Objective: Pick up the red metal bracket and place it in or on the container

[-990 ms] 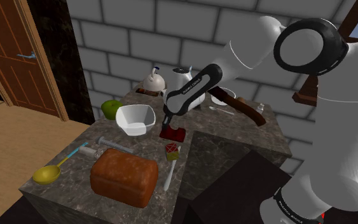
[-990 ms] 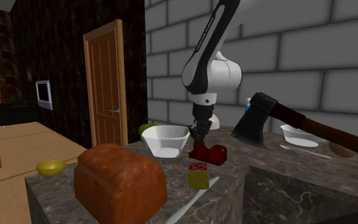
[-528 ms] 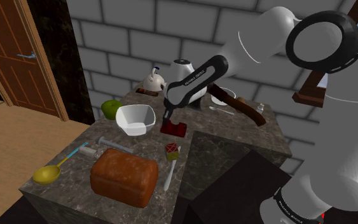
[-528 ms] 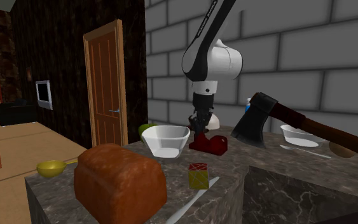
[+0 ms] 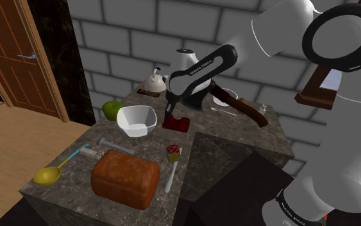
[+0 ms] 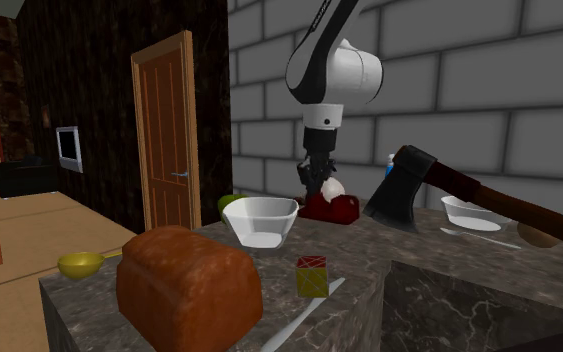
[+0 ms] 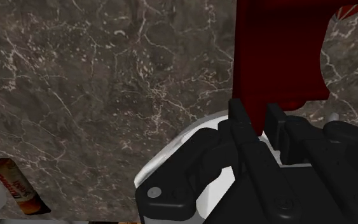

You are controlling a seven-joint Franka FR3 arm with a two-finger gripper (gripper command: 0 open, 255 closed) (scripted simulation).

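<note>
The dark red bracket (image 5: 177, 123) hangs a little above the dark marble counter (image 5: 230, 138), just to the shoulder view's right of the white bowl (image 5: 136, 121). My black gripper (image 5: 168, 116) is shut on its upright wall. In the second exterior view the gripper (image 6: 316, 190) comes straight down onto the bracket (image 6: 335, 207), behind and to the right of the bowl (image 6: 262, 221). In the wrist view the fingers (image 7: 238, 118) clasp the bracket (image 7: 279, 51) over bare marble.
A brown bread loaf (image 5: 125, 178), a yellow spoon (image 5: 47, 175), a small red-and-yellow block and a white knife lie at the counter's near end. A green apple (image 5: 113, 108), a white kettle (image 5: 154, 81), an axe (image 5: 243, 106) and a small white dish (image 6: 466, 212) stand farther back.
The gripper has risen with the bracket in it and carried it off the counter toward the brick wall. The other objects have not moved.
</note>
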